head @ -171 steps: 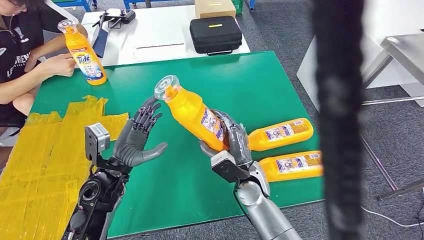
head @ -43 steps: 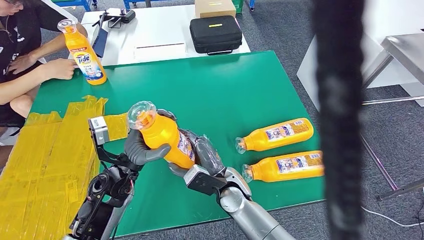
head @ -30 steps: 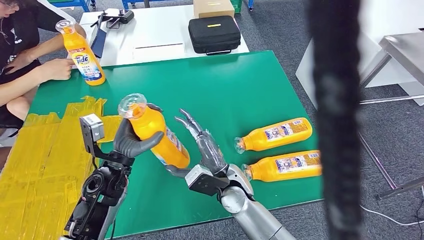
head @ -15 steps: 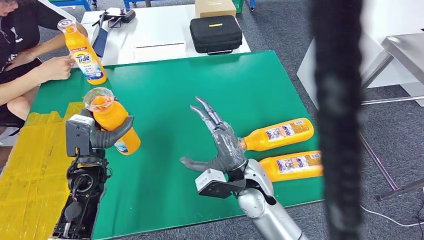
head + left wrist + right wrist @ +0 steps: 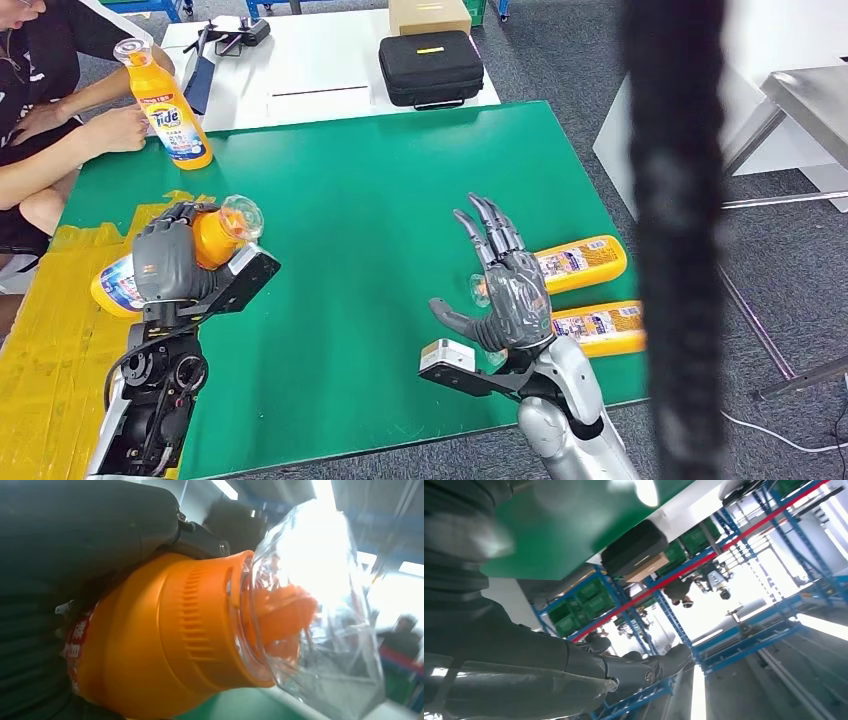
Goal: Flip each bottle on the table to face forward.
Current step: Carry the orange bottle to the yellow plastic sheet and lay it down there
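At the far left edge a person (image 5: 40, 95) sits with a hand beside an upright orange bottle (image 5: 170, 110) with a Tide label, standing at the back left corner of the green worktop (image 5: 400, 180). In front of it, strips of crinkled yellow tape (image 5: 50, 330) cover the worktop's left side. Over that tape the left hand (image 5: 170, 262) grips a tilted orange bottle (image 5: 205, 232) round its body, clear cap pointing right and toward the back, labelled base toward the left edge. In the left wrist view the ribbed orange shoulder and glossy, faceted clear cap (image 5: 320, 610) sit close to the lens, an orange nozzle visible inside. Behind the green worktop, a white table carries a black zipped case (image 5: 432, 68) and a cardboard box (image 5: 430, 14). Right of centre the right hand (image 5: 505, 285) is raised, holding nothing, fingers spread wide. It partly hides two lying bottles (image 5: 585, 262) near the right edge, parallel, caps toward the hand, labels up; the nearer one (image 5: 600, 328) sits just in front of the other. A blurred dark vertical bar (image 5: 675, 240) crosses the head view at right.
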You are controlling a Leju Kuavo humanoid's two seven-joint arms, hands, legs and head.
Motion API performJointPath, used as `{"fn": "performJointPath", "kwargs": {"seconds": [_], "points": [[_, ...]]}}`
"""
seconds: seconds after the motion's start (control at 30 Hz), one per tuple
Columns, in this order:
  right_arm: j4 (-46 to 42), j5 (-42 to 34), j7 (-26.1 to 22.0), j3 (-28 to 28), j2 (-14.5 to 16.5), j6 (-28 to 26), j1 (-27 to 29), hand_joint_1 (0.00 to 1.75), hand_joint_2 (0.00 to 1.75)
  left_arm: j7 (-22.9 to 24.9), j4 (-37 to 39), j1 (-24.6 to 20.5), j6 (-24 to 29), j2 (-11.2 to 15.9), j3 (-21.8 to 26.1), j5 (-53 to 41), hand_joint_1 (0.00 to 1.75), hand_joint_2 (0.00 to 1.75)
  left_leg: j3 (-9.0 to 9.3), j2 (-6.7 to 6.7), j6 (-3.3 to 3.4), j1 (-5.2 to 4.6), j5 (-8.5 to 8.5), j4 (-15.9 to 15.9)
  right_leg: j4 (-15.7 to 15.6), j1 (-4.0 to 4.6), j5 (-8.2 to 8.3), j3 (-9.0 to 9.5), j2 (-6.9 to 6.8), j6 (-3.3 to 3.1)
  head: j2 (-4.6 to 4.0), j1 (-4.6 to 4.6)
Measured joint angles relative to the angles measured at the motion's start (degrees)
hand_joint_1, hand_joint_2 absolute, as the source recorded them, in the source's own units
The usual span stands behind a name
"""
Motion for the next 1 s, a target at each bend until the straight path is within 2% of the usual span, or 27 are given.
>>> {"fn": "performJointPath", "kwargs": {"seconds": [0.1, 0.17, 0.2, 0.27, 0.3, 0.33, 0.4, 0.73, 0.83, 0.97, 1.0], "points": [[-0.4, 0.4, 0.4, -1.6, -0.2, -0.1, 0.7, 0.0, 1.75, 2.6, 3.5, -0.8, -2.2, 0.5, 0.5, -2.7, 1.75, 1.75, 0.0, 0.04, 0.01, 0.0, 0.01, 0.0, 0.0, 0.0, 0.02, 0.0, 0.0, 0.0, 0.0, -0.01], [-0.6, 1.1, 0.6, -2.4, -0.3, 0.0, 1.1, 0.0, 1.75, 4.9, 5.8, -1.4, -3.3, 0.9, 0.8, -6.5, 1.64, 1.75, 0.0, 0.03, 0.01, 0.0, 0.02, 0.0, 0.0, 0.0, 0.02, 0.01, 0.0, 0.0, 0.0, 0.0], [-0.8, 1.4, 0.8, -2.8, -0.3, 0.1, 1.4, 0.0, 1.75, 6.2, 7.1, -1.8, -4.2, 1.2, 1.0, -9.0, 1.28, 1.75, 0.0, 0.03, 0.01, 0.0, 0.02, 0.0, 0.0, 0.0, 0.02, 0.01, 0.0, 0.0, 0.0, 0.0], [-1.2, 1.7, 1.1, -3.8, -0.3, 0.5, 1.9, 0.0, 1.75, 8.5, 10.0, -2.3, -6.4, 1.8, 1.5, -13.3, 0.44, 1.75, 0.01, 0.04, 0.01, 0.01, 0.02, 0.0, 0.0, 0.0, 0.02, 0.01, 0.0, 0.0, 0.0, -0.01], [-1.5, 1.8, 1.3, -4.4, -0.3, 0.9, 2.1, 0.0, 1.75, 9.2, 11.6, -2.5, -7.6, 2.1, 1.7, -14.8, 0.07, 1.31, 0.01, 0.05, 0.01, 0.01, 0.02, 0.0, 0.0, 0.0, 0.02, 0.0, 0.01, 0.0, 0.0, -0.01], [-1.8, 1.9, 1.5, -4.9, -0.3, 1.3, 2.4, 0.0, 1.75, 10.0, 13.2, -2.7, -8.5, 2.4, 1.9, -15.7, 0.0, 0.87, 0.0, 0.06, 0.01, 0.01, 0.02, 0.0, 0.0, 0.0, 0.02, -0.01, 0.01, 0.0, 0.0, -0.01], [-2.3, 2.3, 1.7, -6.0, -0.3, 2.0, 2.7, 0.0, 1.75, 12.1, 16.3, -3.2, -9.7, 2.9, 2.1, -16.5, 0.0, 0.0, -0.01, 0.05, 0.0, 0.02, 0.02, 0.0, 0.0, 0.01, 0.02, -0.03, 0.01, -0.01, 0.0, -0.01], [-3.5, 2.8, 2.2, -8.9, 0.9, 2.6, 3.7, 0.0, 1.75, 21.7, 25.6, -6.0, -12.1, 4.0, 2.1, -16.8, 0.0, 0.0, -0.02, 0.01, 0.01, 0.0, 0.02, 0.0, 0.0, 0.0, 0.02, -0.01, 0.0, -0.01, 0.0, 0.01], [-3.6, 2.5, 2.3, -9.7, 1.3, 2.5, 4.2, 0.0, 1.75, 22.4, 26.9, -6.3, -11.0, 4.0, 2.3, -16.8, 0.0, 0.0, -0.01, 0.02, 0.01, 0.0, 0.02, 0.0, 0.0, 0.0, 0.02, -0.01, 0.01, -0.01, 0.0, 0.0], [-3.7, 2.7, 2.3, -10.4, 1.7, 2.7, 4.5, 0.0, 0.0, 19.6, 27.8, -6.4, -9.0, 3.5, 3.5, -15.7, 0.0, 0.0, -0.01, 0.02, 0.01, 0.0, 0.02, 0.0, 0.0, 0.0, 0.02, -0.01, 0.01, -0.01, 0.0, -0.01], [-3.7, 2.9, 2.3, -10.5, 1.8, 2.7, 4.6, 0.0, 0.0, 18.2, 27.9, -6.4, -8.1, 3.2, 4.2, -14.8, 0.0, 0.0, -0.01, 0.02, 0.01, 0.01, 0.02, 0.0, 0.0, 0.0, 0.02, -0.01, 0.01, -0.01, 0.0, -0.01]]}}
